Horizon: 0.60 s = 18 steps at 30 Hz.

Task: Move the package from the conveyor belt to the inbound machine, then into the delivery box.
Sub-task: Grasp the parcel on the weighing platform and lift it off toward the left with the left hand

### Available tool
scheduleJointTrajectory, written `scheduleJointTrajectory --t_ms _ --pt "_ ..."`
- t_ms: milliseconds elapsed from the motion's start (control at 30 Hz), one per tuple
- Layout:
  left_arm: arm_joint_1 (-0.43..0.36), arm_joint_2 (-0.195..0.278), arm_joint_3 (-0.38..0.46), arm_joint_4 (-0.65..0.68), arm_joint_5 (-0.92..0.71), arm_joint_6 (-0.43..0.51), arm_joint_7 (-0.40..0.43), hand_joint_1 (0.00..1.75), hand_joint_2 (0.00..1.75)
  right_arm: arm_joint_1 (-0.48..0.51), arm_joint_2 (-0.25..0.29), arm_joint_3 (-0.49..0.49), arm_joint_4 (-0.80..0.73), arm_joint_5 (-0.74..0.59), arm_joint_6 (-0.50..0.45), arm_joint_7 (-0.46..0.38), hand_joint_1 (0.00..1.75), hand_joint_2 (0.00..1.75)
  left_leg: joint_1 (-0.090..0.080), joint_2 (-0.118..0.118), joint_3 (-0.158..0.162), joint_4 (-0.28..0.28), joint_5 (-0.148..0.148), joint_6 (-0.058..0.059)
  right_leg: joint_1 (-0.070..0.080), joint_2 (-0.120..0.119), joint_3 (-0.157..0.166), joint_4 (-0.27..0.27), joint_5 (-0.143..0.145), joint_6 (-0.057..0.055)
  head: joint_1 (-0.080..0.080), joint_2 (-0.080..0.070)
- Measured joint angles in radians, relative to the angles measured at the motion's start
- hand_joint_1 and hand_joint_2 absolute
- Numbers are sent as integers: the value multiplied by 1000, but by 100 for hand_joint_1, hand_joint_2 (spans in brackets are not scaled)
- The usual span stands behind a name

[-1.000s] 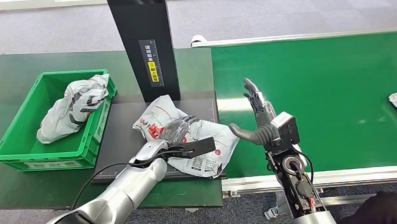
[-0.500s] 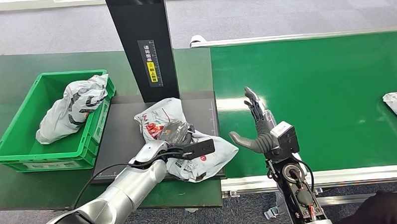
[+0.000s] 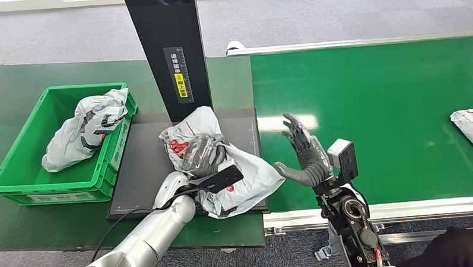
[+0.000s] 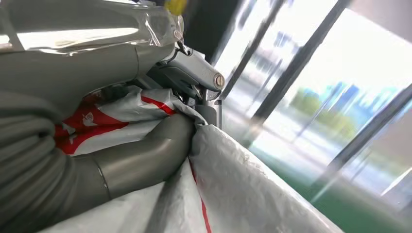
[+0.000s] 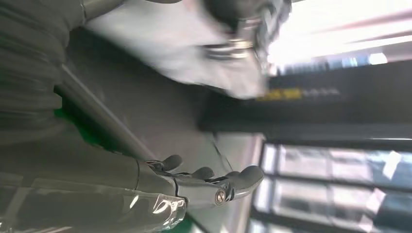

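The package [image 3: 223,169] is now being gathered and lifted off the inbound machine [image 3: 140,166] by the gripping left hand [image 3: 202,155]; the right hand [image 3: 303,155] is being kept spread.

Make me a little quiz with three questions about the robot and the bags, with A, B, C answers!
1. Where is the package that the left hand grips?
A. in the green crate
B. over the dark platform of the inbound machine
C. far down the conveyor belt

2. How many bags lie in the green crate?
A. none
B. one
C. three

3. How is the right hand?
A. open, holding nothing
B. gripping a bag
C. pressed flat on the crate

Answers:
1 B: the package is bunched in the left hand above the dark platform, in front of the black column.
2 B: a single crumpled bag in the crate shows there.
3 A: its fingers are spread over the conveyor belt, with nothing in them.
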Motion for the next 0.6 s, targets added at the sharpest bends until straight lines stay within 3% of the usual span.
scheduleJointTrajectory --t_ms 67,167,300,467,600 --pt "43 5 6 -111 14 114 -74 175 175 -2 -1 3 39 -51 17 19 0 175 0 0 -1 0 0 0 0 0 -1 0 0 0 0 0" --pt "111 4 34 -282 -143 211 -139 175 175 -8 -4 8 89 -79 6 9 0 175 0 0 -2 0 0 0 0 0 -2 0 0 0 0 0" --pt "179 -13 94 -447 -250 214 -199 175 175 -13 -8 17 128 -92 -2 3 0 175 0 0 -3 0 0 0 0 0 -3 0 0 0 0 0" --pt "229 -26 137 -590 -244 214 -229 175 175 -15 -13 23 153 -106 -10 1 0 175 0 0 -3 0 0 0 0 0 -2 0 0 0 0 0" --pt "265 -22 152 -801 -203 214 -234 175 175 -34 -21 33 184 -130 -9 -7 0 175 0 1 -3 0 0 0 0 0 -3 0 0 0 0 0"
